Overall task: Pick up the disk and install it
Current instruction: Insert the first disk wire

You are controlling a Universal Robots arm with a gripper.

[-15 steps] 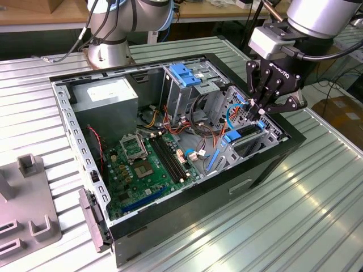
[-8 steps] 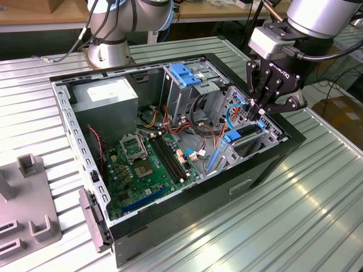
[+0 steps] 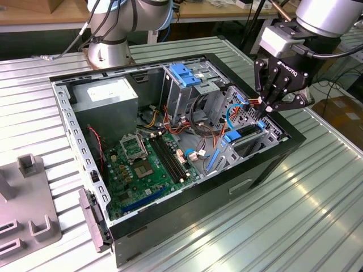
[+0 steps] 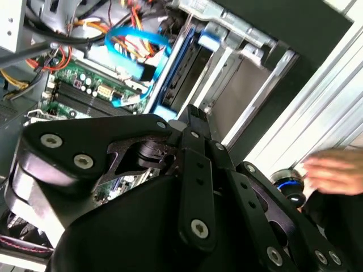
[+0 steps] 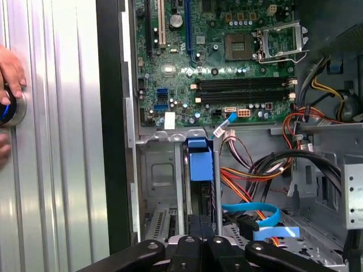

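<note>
Blue plastic rails edge the disk [image 5: 199, 164], which stands on edge in the drive bay at the front corner of the open computer case [image 3: 187, 226], on the exterior view's right. I read the gripper [image 3: 267, 105] directly above it, fingers drawn together; I cannot tell whether they pinch its edge. The green motherboard [image 3: 147, 164] lies beside the bay. A person's hand [image 5: 10, 68] rests on the ribbed table [image 3: 283, 226].

Open computer case [image 3: 187, 226] on ribbed table [image 3: 295, 226]; green motherboard [image 3: 142, 170], grey power-supply box [image 3: 105, 99] inside.
</note>
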